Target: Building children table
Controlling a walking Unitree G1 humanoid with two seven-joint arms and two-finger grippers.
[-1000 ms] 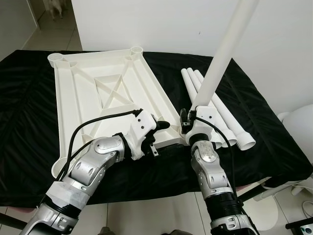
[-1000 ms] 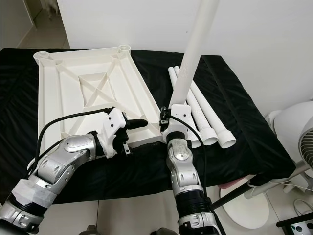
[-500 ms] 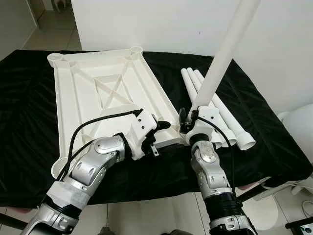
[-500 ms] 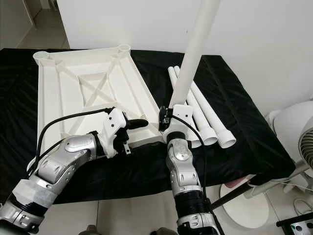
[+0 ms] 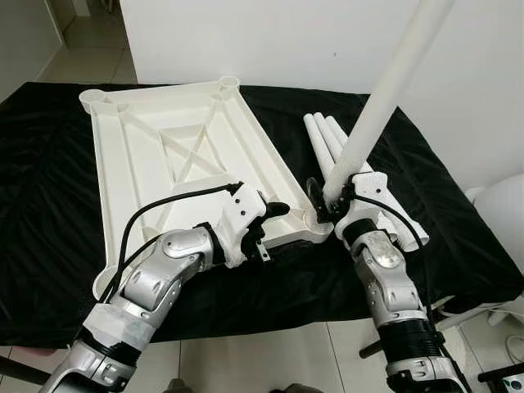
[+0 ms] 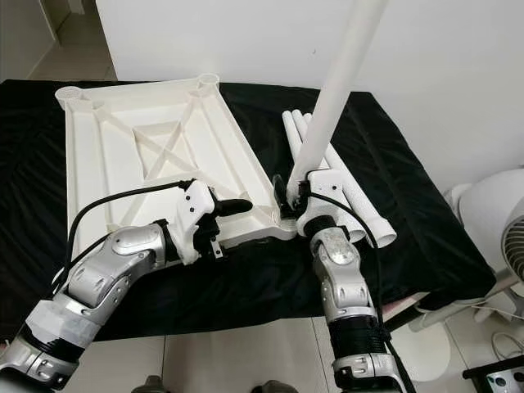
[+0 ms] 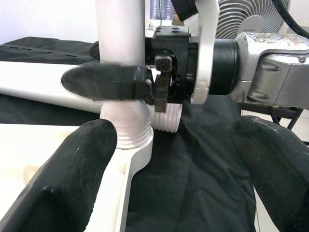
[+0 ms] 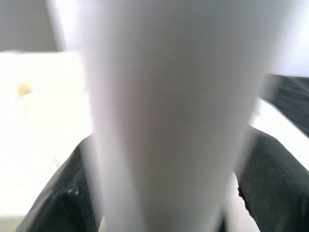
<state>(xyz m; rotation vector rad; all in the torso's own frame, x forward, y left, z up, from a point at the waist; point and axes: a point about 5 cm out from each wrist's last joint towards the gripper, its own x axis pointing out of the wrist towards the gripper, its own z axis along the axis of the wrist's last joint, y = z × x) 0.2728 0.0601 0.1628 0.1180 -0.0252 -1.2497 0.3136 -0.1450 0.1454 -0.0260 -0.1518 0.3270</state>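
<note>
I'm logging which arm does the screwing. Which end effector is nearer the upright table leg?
Right. The right end effector is clamped on the upright table leg; the left end effector, open, sits beside its base.

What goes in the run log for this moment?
right gripper: shut on leg | leg: at tabletop corner socket | left gripper: open, beside

right gripper clamping upright white leg, tabletop corner

Both arms are silver metal with black joint bands and white wrist housings. A black cable loops along the left arm. Each tool, left tool and right tool, has long black fingers.
</note>
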